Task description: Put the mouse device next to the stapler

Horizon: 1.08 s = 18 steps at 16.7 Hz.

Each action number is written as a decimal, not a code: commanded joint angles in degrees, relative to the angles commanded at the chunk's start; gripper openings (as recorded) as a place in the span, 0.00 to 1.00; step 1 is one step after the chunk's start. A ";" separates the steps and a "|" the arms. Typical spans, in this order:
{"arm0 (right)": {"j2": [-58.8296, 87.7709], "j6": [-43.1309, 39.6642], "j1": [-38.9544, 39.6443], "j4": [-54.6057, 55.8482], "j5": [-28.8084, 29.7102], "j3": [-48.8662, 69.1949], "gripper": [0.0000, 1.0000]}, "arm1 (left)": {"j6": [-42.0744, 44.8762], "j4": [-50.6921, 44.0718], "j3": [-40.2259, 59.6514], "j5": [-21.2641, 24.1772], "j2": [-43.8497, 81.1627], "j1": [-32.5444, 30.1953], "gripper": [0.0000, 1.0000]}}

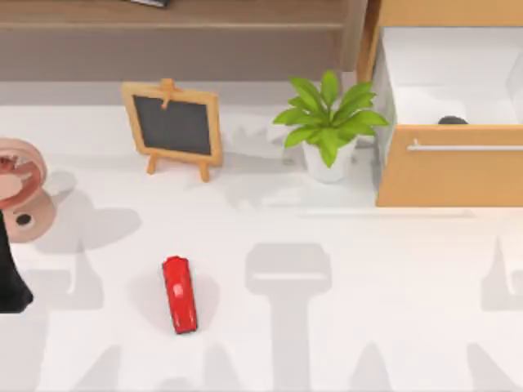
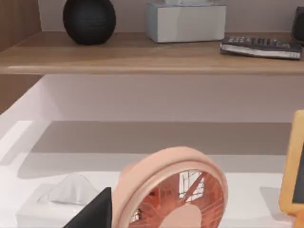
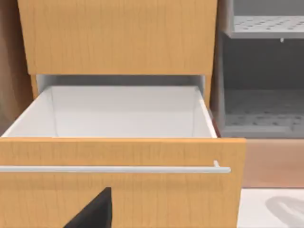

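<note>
While you scan from the top view's left edge, you'll meet the left arm [image 1: 11,278] first, a black shape at the table's [image 1: 368,327] left edge; its fingers' state you can't tell. Just beyond that arm, toward the back, stands the pink fan [image 1: 20,192], also close-up in the left wrist view [image 2: 173,190], w/ a tissue pack [image 2: 57,202] beside it on the table. Next comes the stapler [image 1: 180,294], red, lying flat on the table, right of the left arm & well apart from it. Behind it a small chalkboard easel [image 1: 173,125] stands, then a potted plant [image 1: 328,122]. At far right you see the open wooden drawer [image 1: 449,175]; the mouse device [image 1: 453,121] is a dark sliver inside it, against the front panel, well apart from the stapler. Right wrist view faces that drawer [image 3: 118,114] w/ its metal handle [image 3: 114,169]; right fingers' state can't be told either.
</note>
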 joint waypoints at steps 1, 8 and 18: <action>0.00 0.00 0.00 0.00 0.00 0.00 1.00 | 0.00 0.00 0.00 0.00 0.00 0.00 1.00; 11.84 2.20 -1.34 -10.39 1.84 9.00 1.00 | 0.00 0.00 0.00 0.00 0.00 0.00 1.00; 63.49 1.35 4.98 -31.90 -0.18 54.70 1.00 | 0.00 0.00 0.00 0.00 0.00 0.00 1.00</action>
